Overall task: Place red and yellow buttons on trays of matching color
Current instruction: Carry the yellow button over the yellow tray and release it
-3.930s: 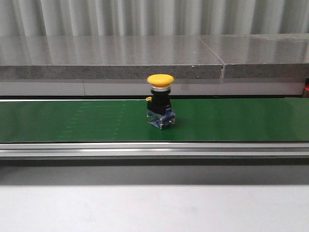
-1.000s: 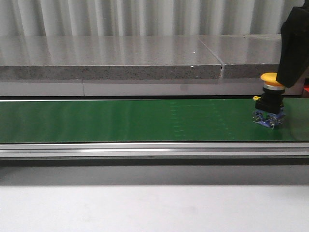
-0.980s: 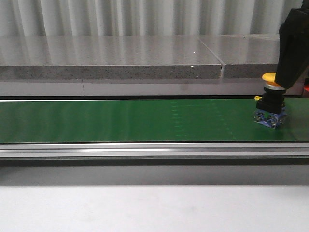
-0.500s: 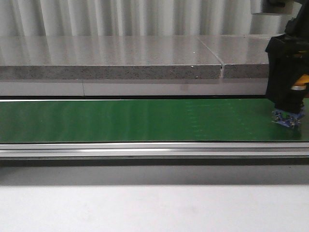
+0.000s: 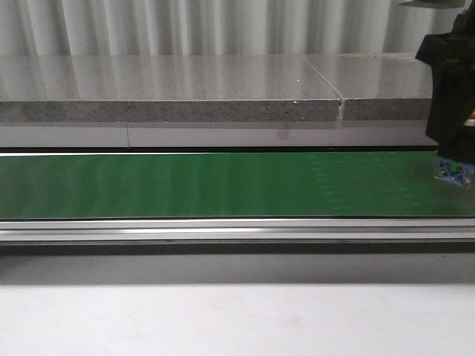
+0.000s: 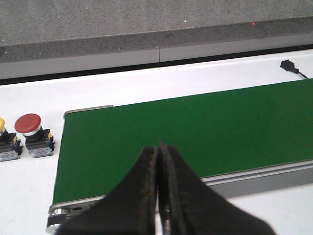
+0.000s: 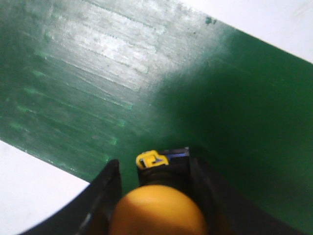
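Right claw (image 7: 155,203) clamped on yellow button (image 7: 156,213) at far right end of green belt (image 5: 223,185), blue base (image 5: 453,173) just above belt surface. Left claw (image 6: 159,156) pressed closed, holding nothing, over belt; red button (image 6: 32,134) on white worktop (image 6: 29,186) beside belt end.

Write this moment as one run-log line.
right gripper: around yellow button on green belt | left gripper: shut, empty | red button: off belt
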